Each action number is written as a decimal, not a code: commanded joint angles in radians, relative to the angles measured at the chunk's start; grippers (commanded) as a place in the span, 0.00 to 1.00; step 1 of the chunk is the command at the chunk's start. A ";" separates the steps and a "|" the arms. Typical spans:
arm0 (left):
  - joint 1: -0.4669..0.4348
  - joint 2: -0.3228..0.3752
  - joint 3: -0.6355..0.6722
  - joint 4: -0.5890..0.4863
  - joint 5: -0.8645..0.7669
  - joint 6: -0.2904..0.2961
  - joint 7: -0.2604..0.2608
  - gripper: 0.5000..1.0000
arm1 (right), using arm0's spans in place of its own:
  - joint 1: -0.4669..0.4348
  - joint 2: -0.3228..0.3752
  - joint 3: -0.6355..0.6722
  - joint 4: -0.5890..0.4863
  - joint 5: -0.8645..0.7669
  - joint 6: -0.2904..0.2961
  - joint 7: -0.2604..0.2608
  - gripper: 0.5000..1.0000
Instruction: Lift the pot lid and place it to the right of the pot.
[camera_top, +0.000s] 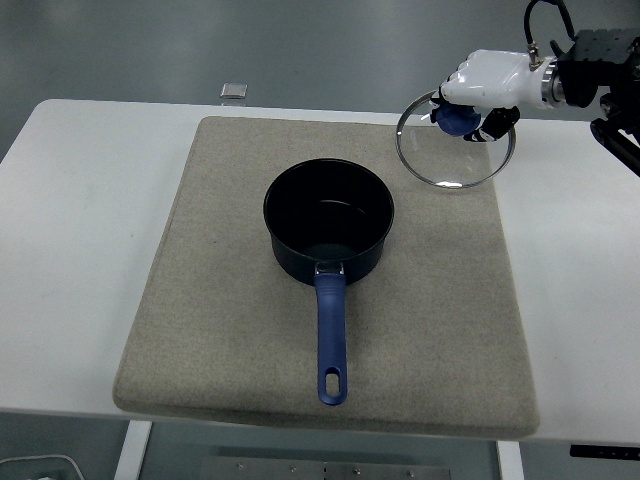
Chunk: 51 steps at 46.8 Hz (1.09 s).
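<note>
A dark blue pot (329, 220) stands open in the middle of a beige mat (230, 330), its long blue handle pointing toward the table's near edge. My right hand (478, 96), white with dark fingertips, comes in from the upper right and is shut on the blue knob of a round glass lid (455, 150). The lid hangs tilted above the mat's far right corner, to the right of and behind the pot. The left arm does not show.
The mat lies on a white table (70, 250). A small grey square object (235, 90) sits at the table's far edge, behind the mat. The mat's right half beside the pot is bare.
</note>
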 joint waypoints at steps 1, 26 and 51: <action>0.000 0.000 0.000 0.000 0.000 0.000 0.000 1.00 | -0.013 0.002 -0.008 0.003 0.000 -0.002 0.000 0.00; 0.000 0.000 0.000 0.000 0.000 0.000 0.000 1.00 | -0.072 0.004 -0.006 0.003 0.001 -0.002 0.000 0.00; 0.000 0.000 0.000 0.000 0.000 0.000 0.000 1.00 | -0.096 0.015 0.000 0.006 0.006 -0.002 0.000 0.00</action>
